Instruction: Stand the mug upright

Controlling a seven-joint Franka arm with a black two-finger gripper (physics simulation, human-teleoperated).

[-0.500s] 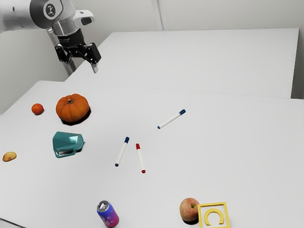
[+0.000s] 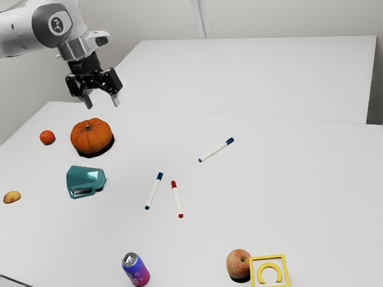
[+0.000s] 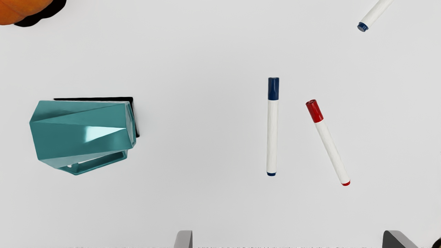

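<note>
Exterior view's left had the mug [image 2: 84,178] on its side on the tabletop [image 2: 287,179], nearer than the pumpkin [image 2: 91,136]; 3 markers [image 2: 154,191] lay right; the pincer [image 2: 102,105] hung aloft, spread wide.

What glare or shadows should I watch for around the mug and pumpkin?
Wrist view: a bright glare patch on the mug, black shadow along one long side and one end; exterior view: black shadow at the base of the pumpkin.

Pale grey walls [image 2: 287,18] stand behind a plain white table [image 2: 311,179].
</note>
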